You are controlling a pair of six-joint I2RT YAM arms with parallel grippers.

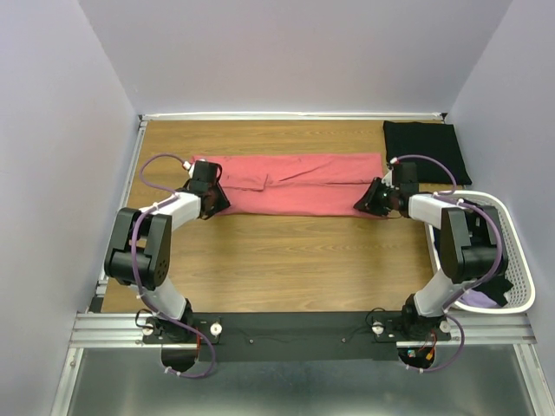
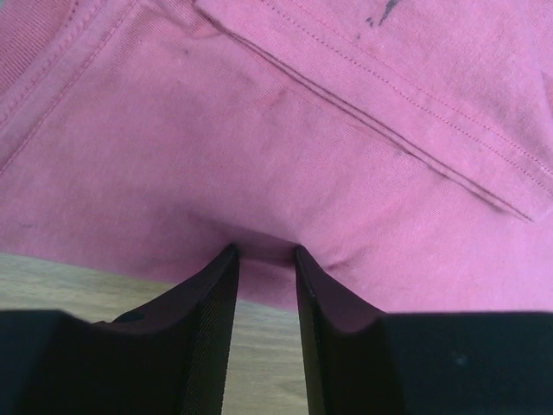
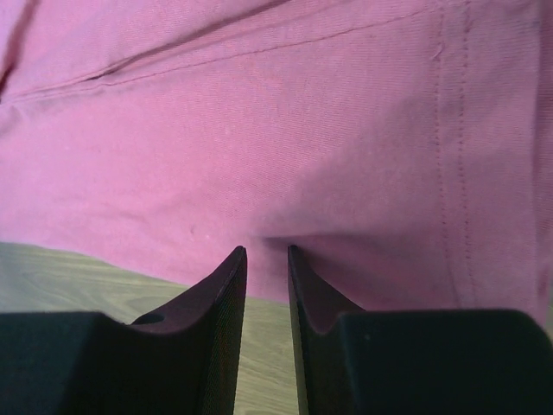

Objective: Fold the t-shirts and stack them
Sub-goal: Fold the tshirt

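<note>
Left pincer (image 2: pixel 264 249), right pincer (image 3: pixel 266 249), part open at coral-pink t-shirt (image 1: pixel 295 184)

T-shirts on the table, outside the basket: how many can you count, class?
2. A pink t-shirt lies spread across the middle; a black t-shirt sits folded at the far right corner. Lilac cloth in the basket, partly behind the right arm, may be another.

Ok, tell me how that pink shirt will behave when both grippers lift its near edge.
The coral-pink t-shirt looks soft and thin; it puckers at the left gripper, so it will probably drape and sag between that and the right gripper. Its folded layers may slide apart. Likely light.
</note>
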